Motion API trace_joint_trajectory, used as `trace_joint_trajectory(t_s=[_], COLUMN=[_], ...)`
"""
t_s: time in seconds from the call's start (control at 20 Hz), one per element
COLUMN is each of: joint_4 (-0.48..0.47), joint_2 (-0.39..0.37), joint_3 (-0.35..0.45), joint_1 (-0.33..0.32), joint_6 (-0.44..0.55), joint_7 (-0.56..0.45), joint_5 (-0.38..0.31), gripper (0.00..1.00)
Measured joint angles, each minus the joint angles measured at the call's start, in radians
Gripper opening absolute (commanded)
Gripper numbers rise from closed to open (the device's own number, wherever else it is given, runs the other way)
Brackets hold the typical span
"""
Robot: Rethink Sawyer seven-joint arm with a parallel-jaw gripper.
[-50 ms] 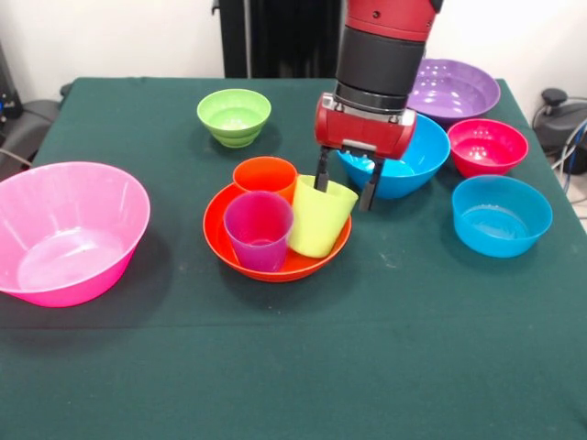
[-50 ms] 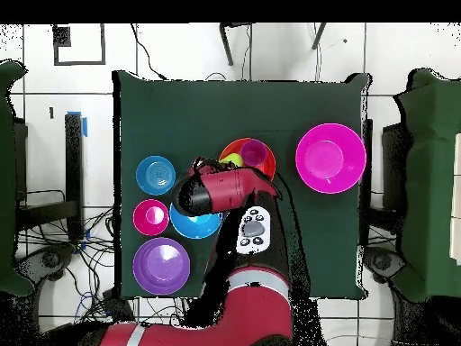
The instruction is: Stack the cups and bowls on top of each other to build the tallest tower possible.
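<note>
In the front view an orange bowl (image 1: 312, 260) at mid-table holds three cups: an orange cup (image 1: 264, 174) at the back, a purple cup (image 1: 259, 229) in front, and a lime green cup (image 1: 316, 220) leaning at the right. My gripper (image 1: 346, 185) hangs open over the lime cup. One finger (image 1: 322, 174) is at the cup's mouth and the other is outside its right wall. From overhead, the arm (image 2: 225, 189) covers part of the orange bowl (image 2: 236, 147); the purple cup (image 2: 255, 153) shows beside it.
A big pink bowl (image 1: 73, 229) sits at the left and a small green bowl (image 1: 234, 115) behind the cups. A big blue bowl (image 1: 413, 165), a purple bowl (image 1: 456, 90), a small pink bowl (image 1: 487, 147) and a light blue bowl (image 1: 502, 215) cluster at the right.
</note>
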Motion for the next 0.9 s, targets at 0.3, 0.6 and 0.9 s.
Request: trace_joint_trajectory(t_s=[0.3,0.6,0.9], joint_4=[-0.01,-0.019,-0.028], joint_2=[0.0,0.0,0.0], joint_3=[0.018,0.037,0.048], joint_1=[-0.013,-0.027,-0.033], joint_6=[0.0,0.0,0.0], joint_7=[0.0,0.0,0.0], joint_5=[0.002,0.005,0.008], gripper=[1.0,1.0,1.0])
